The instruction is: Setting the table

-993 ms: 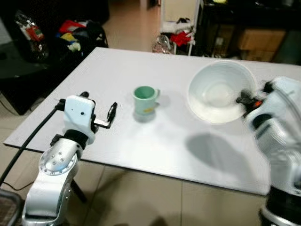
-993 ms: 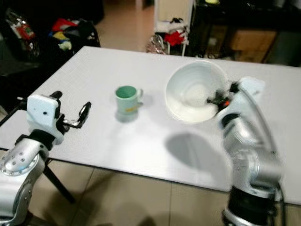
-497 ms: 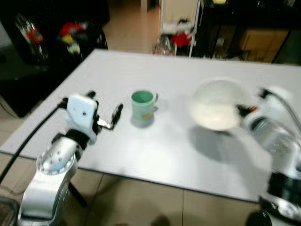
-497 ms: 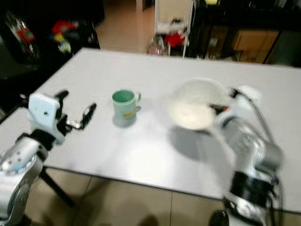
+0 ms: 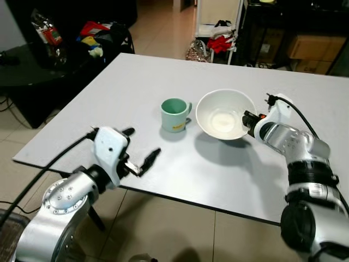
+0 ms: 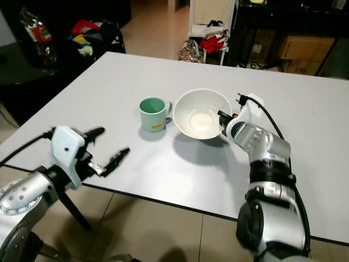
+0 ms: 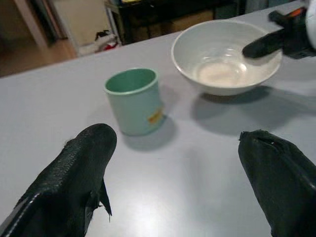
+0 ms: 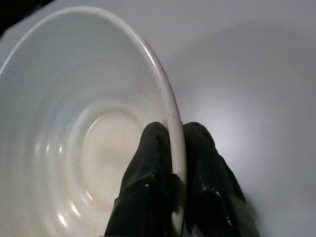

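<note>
A white bowl (image 5: 223,113), empty, is pinched at its rim by the right end effector (image 5: 250,121) and held on or just above the bench (image 5: 109,87); contact cannot be told. An empty green mug (image 5: 174,114) stands beside it. The left end effector (image 5: 143,154) is spread apart near the bench edge.

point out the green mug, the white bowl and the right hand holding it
green mug (image 5: 174,115), left eye view, on its outer side wall
white bowl (image 5: 214,107), left eye view, on the inner wall near the far rim
right hand (image 8: 173,153), right wrist view, between the fingertips pinching the bowl's rim
</note>
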Available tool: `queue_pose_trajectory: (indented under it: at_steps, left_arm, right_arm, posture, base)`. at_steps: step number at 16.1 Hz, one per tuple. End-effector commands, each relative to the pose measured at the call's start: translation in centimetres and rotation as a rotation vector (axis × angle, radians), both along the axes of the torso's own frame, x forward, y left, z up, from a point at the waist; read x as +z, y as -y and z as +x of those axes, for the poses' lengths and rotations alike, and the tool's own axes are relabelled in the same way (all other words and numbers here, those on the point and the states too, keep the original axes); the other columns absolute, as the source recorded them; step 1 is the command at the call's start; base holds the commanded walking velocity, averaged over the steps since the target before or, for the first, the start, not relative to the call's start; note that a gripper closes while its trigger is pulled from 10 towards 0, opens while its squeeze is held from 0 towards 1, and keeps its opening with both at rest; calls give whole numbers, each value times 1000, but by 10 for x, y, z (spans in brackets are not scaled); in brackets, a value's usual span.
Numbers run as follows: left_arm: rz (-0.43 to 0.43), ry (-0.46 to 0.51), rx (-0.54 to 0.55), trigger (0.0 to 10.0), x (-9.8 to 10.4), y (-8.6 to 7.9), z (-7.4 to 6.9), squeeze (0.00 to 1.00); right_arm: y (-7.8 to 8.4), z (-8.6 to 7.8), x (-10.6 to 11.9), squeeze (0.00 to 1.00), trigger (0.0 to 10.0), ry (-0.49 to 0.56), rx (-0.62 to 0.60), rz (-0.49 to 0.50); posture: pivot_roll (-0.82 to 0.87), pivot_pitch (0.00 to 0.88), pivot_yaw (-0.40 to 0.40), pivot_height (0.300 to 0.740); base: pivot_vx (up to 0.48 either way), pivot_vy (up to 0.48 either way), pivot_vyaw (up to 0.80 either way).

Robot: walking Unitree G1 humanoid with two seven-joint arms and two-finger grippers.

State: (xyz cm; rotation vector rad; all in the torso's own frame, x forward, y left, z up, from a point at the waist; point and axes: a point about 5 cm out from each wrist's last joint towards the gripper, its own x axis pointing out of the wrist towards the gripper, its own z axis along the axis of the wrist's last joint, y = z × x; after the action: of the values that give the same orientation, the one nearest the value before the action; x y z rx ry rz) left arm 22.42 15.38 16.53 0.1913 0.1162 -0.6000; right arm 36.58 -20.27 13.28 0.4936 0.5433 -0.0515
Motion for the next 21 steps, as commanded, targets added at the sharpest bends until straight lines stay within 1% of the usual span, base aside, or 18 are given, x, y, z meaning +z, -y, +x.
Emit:
queue_pose_trajectory:
  at_steps: [1,2,3,6,8,11,12,13,14,16,18,20,21]
  left_arm:
    - [6,-15,-37,10000,2,3,-5,0]
    - [-1,-52,-71,10000,-1,7,-12,0]
    - [0,-74,-87,10000,-3,8,-14,0]
    - [26,-81,-90,10000,-6,7,-14,0]
    - [33,-89,-88,10000,-6,6,-16,0]
    - [46,-87,-83,10000,-4,4,-15,0]
    - [49,-85,-82,10000,-4,3,-15,0]
    - [50,-83,-81,10000,-4,3,-15,0]
    - [53,-80,-76,10000,-3,2,-15,0]
    - [54,-78,-72,10000,-2,2,-15,0]
    - [68,-66,-68,10000,-2,1,-13,0]
    - [66,-64,-68,10000,-1,2,-12,0]
    - [64,-61,-68,10000,-1,2,-11,0]
  right_arm:
    - [1,7,6,0,10000,26,-13,20]
    - [-1,9,0,0,10000,-1,-3,46]
    - [-2,11,-4,0,10000,-15,-12,73]
    - [-4,14,-8,0,10000,-17,-30,99]
    - [-10,17,-10,0,10000,-20,-24,120]
    - [-17,19,-12,0,10000,-32,-50,158]
    - [-17,19,-12,192,10000,-36,-55,157]
    - [-17,19,-12,412,10000,-37,-59,154]
    - [-17,20,-11,1000,10000,-38,-70,167]
    - [-16,20,-10,1000,10000,-38,-76,183]
    - [-9,20,-6,1000,10000,-30,-72,196]
    - [-6,20,-4,1000,10000,-25,-67,199]
    - [2,19,-1,1000,10000,-25,-46,211]
  posture:
    - [70,0,10,740]
    - [72,0,10,740]
    - [75,0,12,740]
    - [81,0,17,740]
    - [87,0,20,740]
    - [98,0,21,740]
    - [103,0,19,740]
    - [106,0,17,740]
    - [109,0,15,740]
    - [110,0,14,740]
    - [106,0,17,740]
    - [102,0,18,740]
    - [100,0,13,740]
  base:
    - [0,0,0]
    - [0,0,0]
    - [0,0,0]
    - [0,0,0]
    - [0,0,0]
    - [0,0,0]
    - [0,0,0]
    - [0,0,0]
    - [0,0,0]
    - [0,0,0]
    - [0,0,0]
    - [0,0,0]
    - [0,0,0]
